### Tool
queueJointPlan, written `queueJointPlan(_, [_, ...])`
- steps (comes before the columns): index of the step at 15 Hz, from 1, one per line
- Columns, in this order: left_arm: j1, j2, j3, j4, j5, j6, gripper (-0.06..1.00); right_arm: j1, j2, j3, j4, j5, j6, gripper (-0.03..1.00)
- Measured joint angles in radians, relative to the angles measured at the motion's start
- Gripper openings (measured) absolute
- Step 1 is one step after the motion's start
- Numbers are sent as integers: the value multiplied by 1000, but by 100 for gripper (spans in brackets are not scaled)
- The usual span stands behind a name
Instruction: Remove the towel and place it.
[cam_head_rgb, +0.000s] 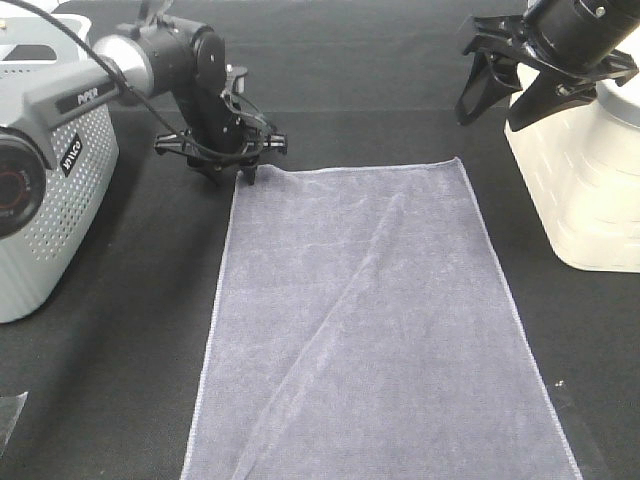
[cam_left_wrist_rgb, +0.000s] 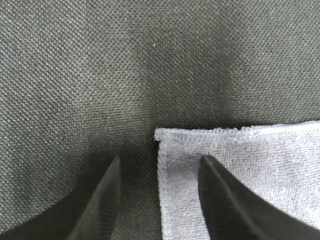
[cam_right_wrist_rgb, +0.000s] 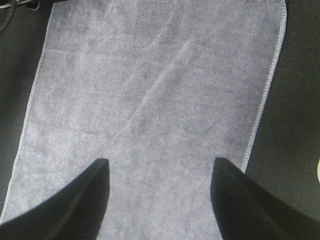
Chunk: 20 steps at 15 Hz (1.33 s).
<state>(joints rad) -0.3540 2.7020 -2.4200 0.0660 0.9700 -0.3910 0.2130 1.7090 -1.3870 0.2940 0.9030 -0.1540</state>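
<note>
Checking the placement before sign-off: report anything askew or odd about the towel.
Only a minor flaw. The grey towel lies spread out on the black table, but a long diagonal crease runs from its far edge toward the near left. The hems look straight, and nothing appears spilled or damaged.

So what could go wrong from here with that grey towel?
The left gripper, open, straddles a corner of the slate-grey terry towel; closing or pulling away carelessly could snag it and rumple the flat cloth. The right gripper hangs open close to the white plastic bin, so a swing might knock it. The diagonal crease may also remain.
</note>
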Motion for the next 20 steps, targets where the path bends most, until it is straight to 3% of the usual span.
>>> queueJointPlan(1, [0, 2, 0, 2, 0, 3, 45, 0, 0, 0, 0, 0, 0, 57])
queueJointPlan(4, [4, 4, -2, 12, -6, 3, 12, 0, 0, 0, 0, 0, 0, 57])
queueJointPlan(5, [4, 4, -2, 12, -6, 3, 12, 0, 0, 0, 0, 0, 0, 57])
queueJointPlan(6, [4, 4, -2, 12, -8, 14, 2, 0, 0, 0, 0, 0, 0, 57])
queueJointPlan(9, [3, 4, -5, 23, -8, 47, 0, 0, 0, 0, 0, 0, 0, 57])
queueJointPlan(14, [0, -63, -5, 230, 53, 47, 0, 0, 26, -17, 80, -51, -38, 57])
queueJointPlan(17, [0, -64, -5, 242, 53, 47, 0, 48, 121, -125, 59, -86, -83, 57])
queueJointPlan(20, [7, -64, -5, 253, 67, 47, 0, 101, 301, -332, -36, -128, -78, 57])
